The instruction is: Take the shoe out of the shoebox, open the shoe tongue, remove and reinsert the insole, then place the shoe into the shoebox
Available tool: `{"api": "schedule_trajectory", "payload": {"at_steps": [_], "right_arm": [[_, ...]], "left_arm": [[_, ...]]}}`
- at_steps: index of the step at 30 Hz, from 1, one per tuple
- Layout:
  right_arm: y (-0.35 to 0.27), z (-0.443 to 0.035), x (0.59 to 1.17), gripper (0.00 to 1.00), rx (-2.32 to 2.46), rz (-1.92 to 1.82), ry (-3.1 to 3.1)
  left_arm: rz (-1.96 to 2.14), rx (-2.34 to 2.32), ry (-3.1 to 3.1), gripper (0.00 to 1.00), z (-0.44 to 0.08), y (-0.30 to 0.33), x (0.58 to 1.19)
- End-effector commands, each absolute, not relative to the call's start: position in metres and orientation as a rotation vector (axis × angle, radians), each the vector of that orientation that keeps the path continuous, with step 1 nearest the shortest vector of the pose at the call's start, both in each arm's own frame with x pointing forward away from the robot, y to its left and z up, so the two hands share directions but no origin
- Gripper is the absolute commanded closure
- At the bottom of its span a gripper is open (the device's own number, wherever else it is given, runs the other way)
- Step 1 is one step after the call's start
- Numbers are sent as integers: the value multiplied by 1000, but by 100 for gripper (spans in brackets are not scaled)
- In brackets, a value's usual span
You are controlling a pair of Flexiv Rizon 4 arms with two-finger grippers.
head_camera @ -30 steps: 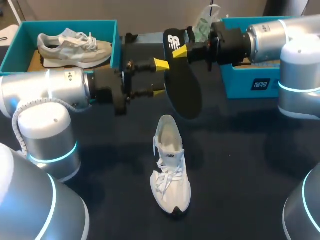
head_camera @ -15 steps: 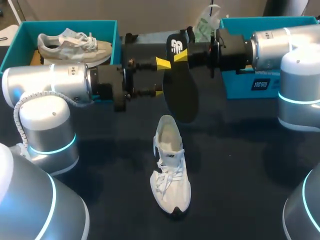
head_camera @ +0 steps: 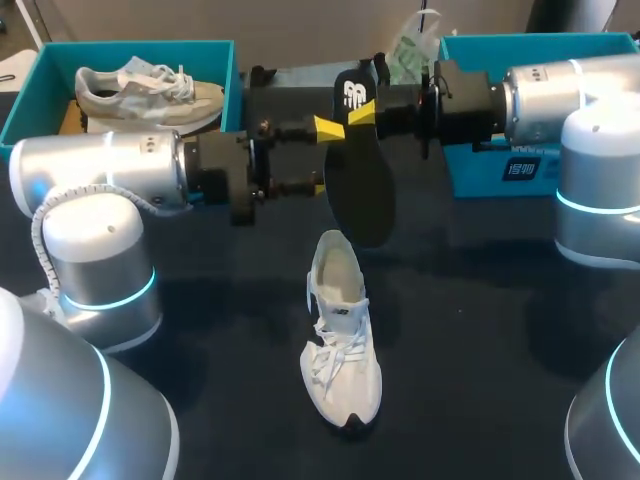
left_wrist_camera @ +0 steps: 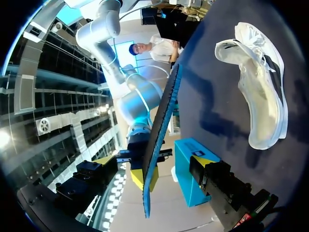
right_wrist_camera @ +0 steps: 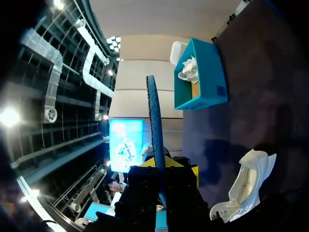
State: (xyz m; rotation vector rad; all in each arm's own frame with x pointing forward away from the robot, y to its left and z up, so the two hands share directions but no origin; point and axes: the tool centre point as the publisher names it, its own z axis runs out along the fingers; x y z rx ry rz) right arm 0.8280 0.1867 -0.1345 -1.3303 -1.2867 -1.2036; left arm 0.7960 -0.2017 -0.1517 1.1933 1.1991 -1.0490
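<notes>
A black insole (head_camera: pixel 360 195) hangs above the table, and my right gripper (head_camera: pixel 362 110) is shut on its heel end. In the right wrist view the insole (right_wrist_camera: pixel 153 121) rises edge-on from between that gripper's fingers (right_wrist_camera: pixel 159 180). My left gripper (head_camera: pixel 322 157) is open at the insole's left edge, one yellow tip above the other; neither clearly touches it. The left wrist view has the insole (left_wrist_camera: pixel 161 128) edge-on ahead, in line with the gap between its fingers. A white shoe (head_camera: pixel 340 330) lies on the table below, toe toward me, also seen as the shoe (left_wrist_camera: pixel 258 104) and the shoe (right_wrist_camera: pixel 246 186).
A teal shoebox (head_camera: pixel 20 105) at the back left holds a grey shoe (head_camera: pixel 150 92). A second teal shoebox (head_camera: pixel 500 165) stands at the back right behind my right arm, with crumpled paper (head_camera: pixel 410 50) at its corner. Dark tabletop surrounds the white shoe.
My left gripper has barely moved, still at the insole's edge. The right gripper has shifted slightly, swinging the insole more upright. The white shoe has not moved.
</notes>
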Motion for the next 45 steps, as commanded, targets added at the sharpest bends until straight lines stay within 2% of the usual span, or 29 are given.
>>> {"api": "schedule_trajectory", "payload": {"at_steps": [1,3,5,7,9,10,12,22,32,42,45], "right_arm": [[187,-134,827,100,-1336,-1202,-1288],[187,-134,827,100,-1336,-1202,-1288],[187,-134,827,100,-1336,-1202,-1288],[187,-134,827,100,-1336,-1202,-1288],[187,-134,827,100,-1336,-1202,-1288],[187,-134,827,100,-1336,-1202,-1288],[187,-134,827,100,-1336,-1202,-1288],[187,-134,827,100,-1336,-1202,-1288],[187,-134,827,100,-1336,-1202,-1288],[187,-134,827,100,-1336,-1202,-1288],[187,-134,827,100,-1336,-1202,-1288]], "left_arm": [[-1045,1196,1201,0,-150,-212,794],[-1044,1199,1199,0,-149,-214,793],[-1044,1200,1198,12,-148,-214,792],[-1045,1199,1197,15,-147,-214,792],[-1044,1197,1195,29,-146,-213,791],[-1043,1196,1194,40,-145,-213,792],[-1037,1195,1187,50,-144,-212,791],[-1028,1196,1166,64,-137,-213,789],[-1009,1203,1158,69,-135,-217,788],[-1003,1195,1154,77,-134,-217,788],[-1000,1191,1156,83,-134,-217,788]]}}
